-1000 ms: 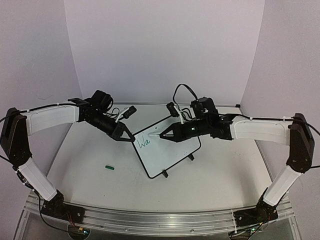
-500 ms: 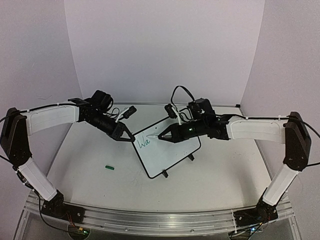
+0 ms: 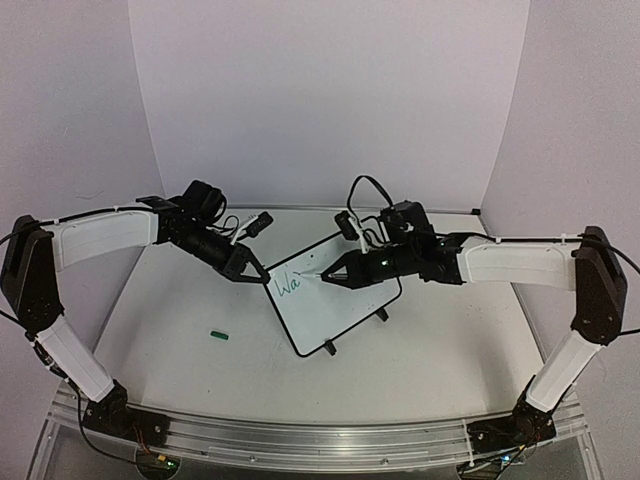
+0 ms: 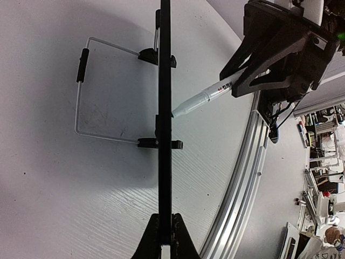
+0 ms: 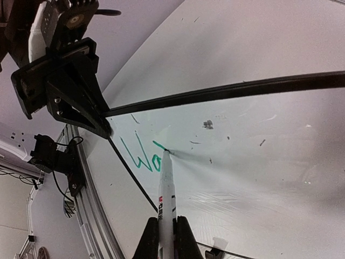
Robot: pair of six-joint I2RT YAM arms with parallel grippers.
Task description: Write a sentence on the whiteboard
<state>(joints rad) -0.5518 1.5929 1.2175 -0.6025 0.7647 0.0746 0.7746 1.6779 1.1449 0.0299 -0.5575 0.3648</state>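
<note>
The whiteboard [image 3: 335, 305] stands tilted at mid-table, with green letters "Wa" [image 3: 290, 286] near its upper left corner. My left gripper [image 3: 258, 275] is shut on the board's left corner. In the left wrist view the board is a black edge-on bar [image 4: 164, 108] running up from between my left gripper's [image 4: 164, 237] jaws. My right gripper [image 3: 338, 271] is shut on a white marker [image 5: 166, 189]. The marker's tip touches the board [image 5: 253, 162] at the end of a short green stroke just right of the letters [image 5: 141, 157].
A small green marker cap [image 3: 220, 335] lies on the table left of the board. The board's wire stand [image 4: 81, 91] rests on the table behind it. An aluminium rail [image 3: 300, 440] runs along the near edge. Purple walls enclose the back and sides.
My right gripper with the marker shifted slightly left, then back to the right beside the green letters. The left arm and the board have stayed still.
</note>
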